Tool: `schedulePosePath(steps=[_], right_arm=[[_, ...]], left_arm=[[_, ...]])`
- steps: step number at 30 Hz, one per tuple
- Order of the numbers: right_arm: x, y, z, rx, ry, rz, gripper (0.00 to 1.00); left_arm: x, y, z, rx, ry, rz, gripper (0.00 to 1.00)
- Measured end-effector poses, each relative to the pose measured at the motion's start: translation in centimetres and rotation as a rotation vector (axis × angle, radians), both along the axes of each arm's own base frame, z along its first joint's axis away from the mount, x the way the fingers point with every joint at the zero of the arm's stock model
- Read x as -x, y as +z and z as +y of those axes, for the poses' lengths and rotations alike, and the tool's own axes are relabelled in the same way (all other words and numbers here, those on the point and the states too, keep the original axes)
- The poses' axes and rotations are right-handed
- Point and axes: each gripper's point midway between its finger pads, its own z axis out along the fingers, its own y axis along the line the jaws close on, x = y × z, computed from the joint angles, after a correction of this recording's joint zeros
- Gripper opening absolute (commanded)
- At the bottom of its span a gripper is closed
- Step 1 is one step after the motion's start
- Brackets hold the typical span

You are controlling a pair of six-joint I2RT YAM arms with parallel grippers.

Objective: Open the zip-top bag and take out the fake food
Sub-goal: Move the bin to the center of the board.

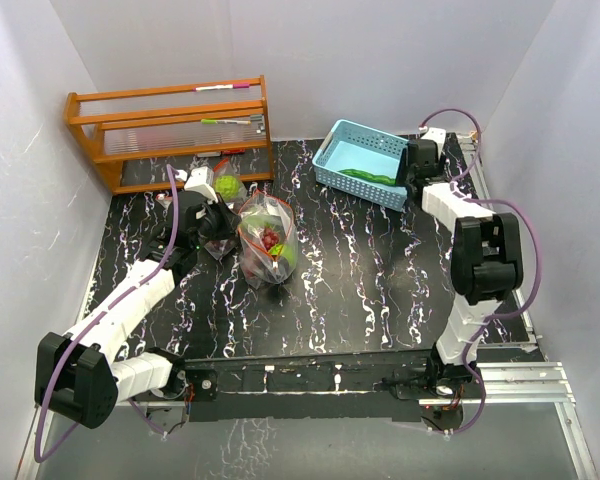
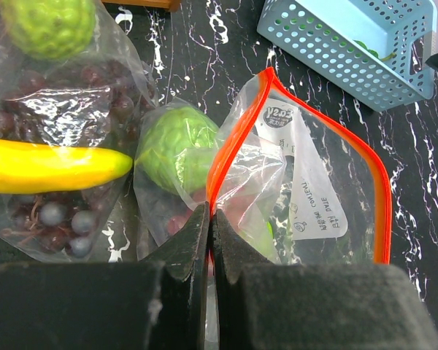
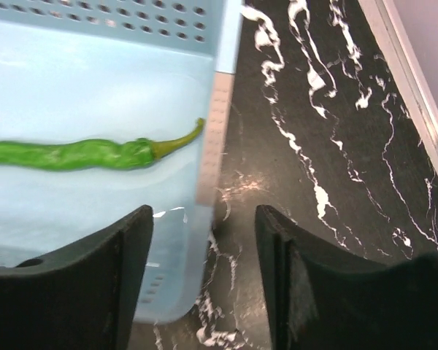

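Seen from above, a dark marbled surface (image 1: 360, 290) carries a clear zip-top bag (image 1: 268, 240) left of centre, and a light-blue basket (image 1: 332, 140) stands well apart at the back, just right of centre. The left fingers (image 2: 197, 235) are pinched shut on the bag's orange zip edge (image 2: 233, 124), holding the mouth open. Fake food shows through clear plastic: a bumpy lime-green ball (image 2: 177, 146) just beside the mouth, and a yellow banana (image 2: 55, 166) lying across dark purple grapes (image 2: 58, 219) to its left; whether these sit in the same bag cannot be told. A long green vegetable (image 3: 73, 154) already lies in the basket. The right fingers (image 3: 131, 255) are spread wide and hold nothing, hovering at the basket's right end wall. The task appears partly done, with emptying under way. The next move likely calls for the right fingers to close on the basket's right end wall, while the left grip keeps the edge taut.
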Motion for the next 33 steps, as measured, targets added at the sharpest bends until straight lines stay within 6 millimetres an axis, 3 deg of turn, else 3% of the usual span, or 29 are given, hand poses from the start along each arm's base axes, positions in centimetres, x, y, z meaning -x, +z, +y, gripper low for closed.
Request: schedulePosePath(steps=[3,5,8,11,13,16,18,26,33], right_arm=[[0.5,2.6,2.5,0.023,0.064,-0.046,0.41],[0.5,4.7,5.4,0.026,0.127,-0.096,0.33],[0.8,6.2,9.9,0.007,0.217,-0.137,0.29],[2.0,4.7,14.1,-0.056,0.313,-0.117,0.28],[3.5,2.2,14.9,-0.094,0.336,-0.064,0.27],[5.3,-1.0,14.0,-0.130,0.316,0.025,0.27],[5.5,-2.1,12.9,-0.169,0.290,0.059,0.27],[3.0,-2.3,4.4,-0.288,0.101,0.031,0.27],[-0.2,-3.7,0.9,-0.317,0.037,0.018,0.28]], left_arm=[[0.0,0.0,0.0,0.001,0.000,0.000,0.00],[0.0,0.1,0.0,0.003,0.000,-0.003,0.00],[-0.1,0.2,-0.1,0.005,-0.001,-0.006,0.00],[-0.1,0.0,-0.1,0.004,-0.003,-0.003,0.00],[-0.1,0.0,-0.1,0.004,-0.003,-0.003,0.00],[-0.1,0.0,-0.1,0.005,-0.004,-0.003,0.00],[-0.1,0.1,-0.2,0.008,-0.009,-0.002,0.00],[0.0,0.0,-0.5,0.015,-0.024,0.000,0.00],[-0.1,-0.7,-1.3,0.027,-0.062,0.027,0.00]])
